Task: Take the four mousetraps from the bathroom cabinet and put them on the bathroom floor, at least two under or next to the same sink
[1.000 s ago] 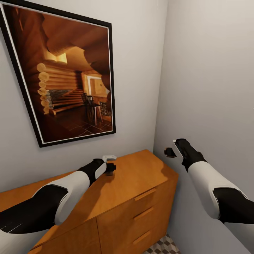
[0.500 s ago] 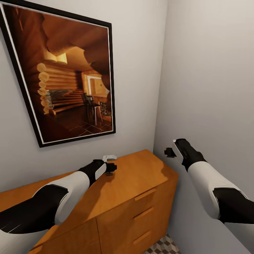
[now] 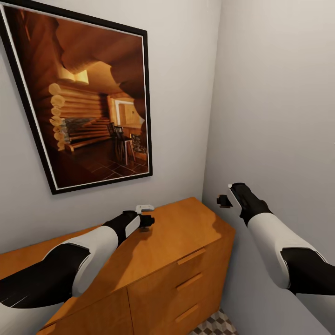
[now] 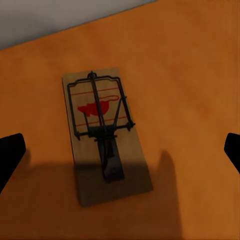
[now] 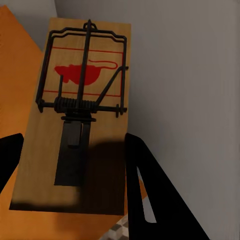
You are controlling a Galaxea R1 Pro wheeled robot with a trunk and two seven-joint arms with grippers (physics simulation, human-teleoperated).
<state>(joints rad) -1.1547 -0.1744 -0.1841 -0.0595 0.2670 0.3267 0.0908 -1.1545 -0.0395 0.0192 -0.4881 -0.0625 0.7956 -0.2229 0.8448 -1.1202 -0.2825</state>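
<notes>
A mousetrap (image 4: pixel 107 135) lies flat on the orange-brown cabinet top (image 3: pixel 186 232), a small wooden board with a black wire spring and a red mouse print. My left gripper (image 3: pixel 146 221) hovers just above it, open, with one dark finger (image 4: pixel 10 155) on each side of the trap and apart from it. A second mousetrap (image 5: pixel 80 110) sits between the fingers of my right gripper (image 3: pixel 224 201), which is shut on it and holds it in the air beyond the cabinet's right end, close to the side wall. The other traps and the sink are out of view.
A large framed picture of a log cabin (image 3: pixel 88 102) hangs on the wall behind the cabinet. The grey side wall (image 3: pixel 279 116) stands close to my right arm. Drawer fronts with bar handles (image 3: pixel 191 256) face me. A patch of cube-pattern floor tile (image 3: pixel 214 325) shows beside the cabinet.
My left gripper has shifted slightly above the cabinet top. The right arm and its trap have stayed where they were.
</notes>
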